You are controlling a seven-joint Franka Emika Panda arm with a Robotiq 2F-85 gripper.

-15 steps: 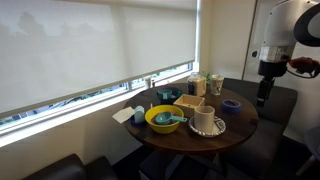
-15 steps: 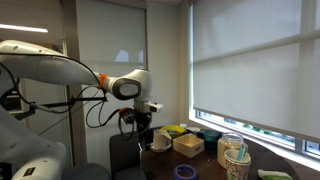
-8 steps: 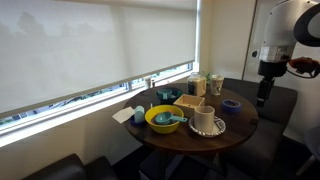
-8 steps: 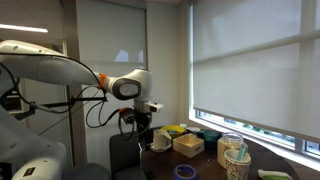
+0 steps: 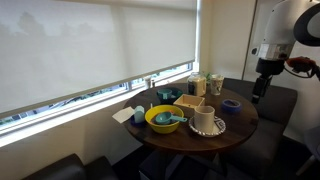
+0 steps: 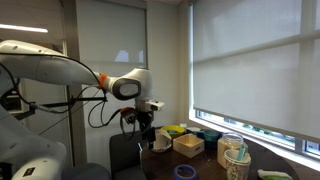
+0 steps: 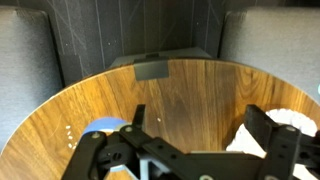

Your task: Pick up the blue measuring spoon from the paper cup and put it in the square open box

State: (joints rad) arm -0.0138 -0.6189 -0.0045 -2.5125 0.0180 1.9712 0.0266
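Observation:
The paper cup (image 6: 237, 162) stands at the table's near right edge in an exterior view, with a bluish handle sticking out of it that is too small to tell apart; in the other view it is among the cups (image 5: 213, 85) at the back. The tan square open box (image 5: 192, 103) sits mid-table, also visible in the second exterior view (image 6: 188, 145). My gripper (image 5: 261, 92) hangs beside the table edge, apart from both; it also shows in the exterior view from the arm's side (image 6: 148, 136). In the wrist view my gripper (image 7: 197, 116) is open and empty above bare wood.
The round wooden table (image 5: 240, 125) holds a yellow bowl (image 5: 163, 119), a white mug on a plate (image 5: 206, 120) and a small blue round object (image 5: 231, 104), which also shows in the wrist view (image 7: 104, 127). Dark chairs (image 5: 280, 100) surround the table. A window runs behind it.
My gripper has shifted slightly near the table edge. Nothing on the table has moved.

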